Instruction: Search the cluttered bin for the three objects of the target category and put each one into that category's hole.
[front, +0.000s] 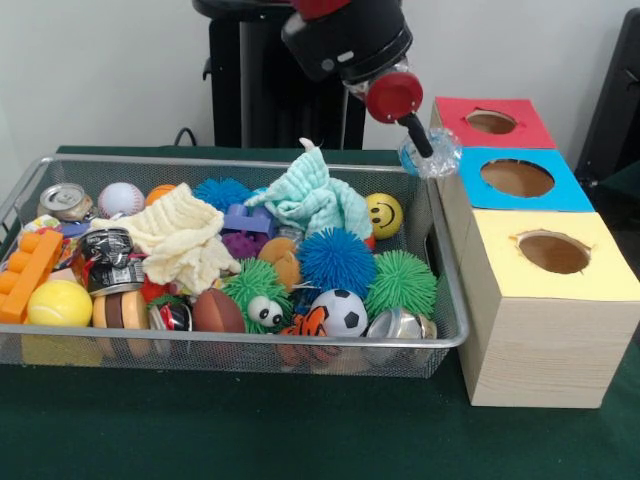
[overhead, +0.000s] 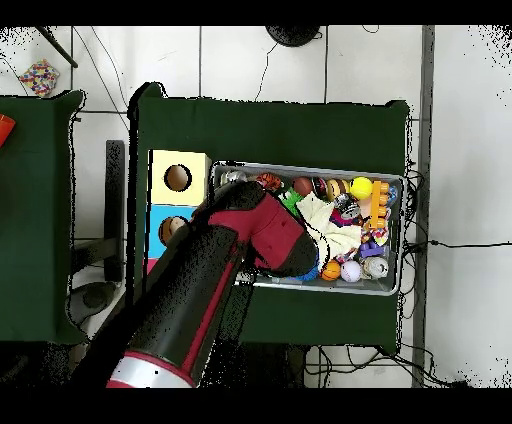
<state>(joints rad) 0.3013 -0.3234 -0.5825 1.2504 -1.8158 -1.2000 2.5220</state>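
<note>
The gripper (front: 432, 148) pinches a clear, crumpled plastic bottle above the wire-mesh bin's (front: 250, 340) rounded rim at its box-side end. The round hole (front: 491, 122) in the red box top (front: 530, 130) lies near, at about two o'clock from the bottle. Spiky balls and crumpled cloths crowd the bin.

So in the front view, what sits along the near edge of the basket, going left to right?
Yellow ball → burger toy → brown football → green fuzzy toy with googly eyes → soccer ball → shiny silver can, then the yellow-topped box outside the bin.
</note>
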